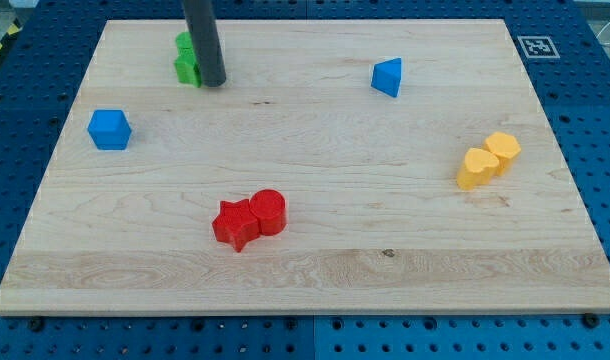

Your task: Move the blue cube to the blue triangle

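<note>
At eleven o'clock: my tip (pixel 214 83), bare rod, clamping nothing, touching green block (pixel 188 60). Blue cube (pixel 110 129) at nine; blue triangle (pixel 387 77) at one. Step, by judgement: approach; next, get behind cube's left face.

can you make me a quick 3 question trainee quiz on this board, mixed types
1. True or false: my tip is touching the blue cube.
2. Which block lies nearest my tip? A) the green block B) the blue triangle C) the red cylinder
3. Fill in: the yellow blocks sit near the view's ____ edge of the board.

Key
1. False: my tip is near the view's top, right beside the green block, well apart from the blue cube at the view's left.
2. A
3. right
</note>
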You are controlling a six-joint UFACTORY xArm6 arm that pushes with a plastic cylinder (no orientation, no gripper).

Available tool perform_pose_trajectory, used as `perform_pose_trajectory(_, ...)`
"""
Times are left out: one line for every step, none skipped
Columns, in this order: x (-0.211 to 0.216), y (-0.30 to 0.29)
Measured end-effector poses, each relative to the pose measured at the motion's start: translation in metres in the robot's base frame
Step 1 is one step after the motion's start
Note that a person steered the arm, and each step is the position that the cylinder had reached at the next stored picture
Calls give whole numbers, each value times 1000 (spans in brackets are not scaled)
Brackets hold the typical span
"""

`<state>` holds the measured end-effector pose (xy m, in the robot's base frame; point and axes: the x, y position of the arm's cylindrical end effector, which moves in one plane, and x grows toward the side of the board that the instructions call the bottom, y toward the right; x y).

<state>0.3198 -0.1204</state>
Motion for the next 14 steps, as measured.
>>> perform_pose_trajectory(5,-26)
perform_pose_trajectory(32,-67)
perform_pose_trajectory(42,-119)
perform_pose_trajectory(52,-161)
perform_pose_trajectory(87,-165)
perform_pose_trajectory(113,-141)
perform_pose_trajectory(94,-119)
perform_pose_trajectory(81,-94)
perform_pose_trajectory(73,-54)
perform_pose_trajectory(54,-14)
perform_pose_trajectory(26,28)
perform_pose_trajectory(9,66)
perform_pose_trajectory(8,108)
perform_pose_trajectory(8,122)
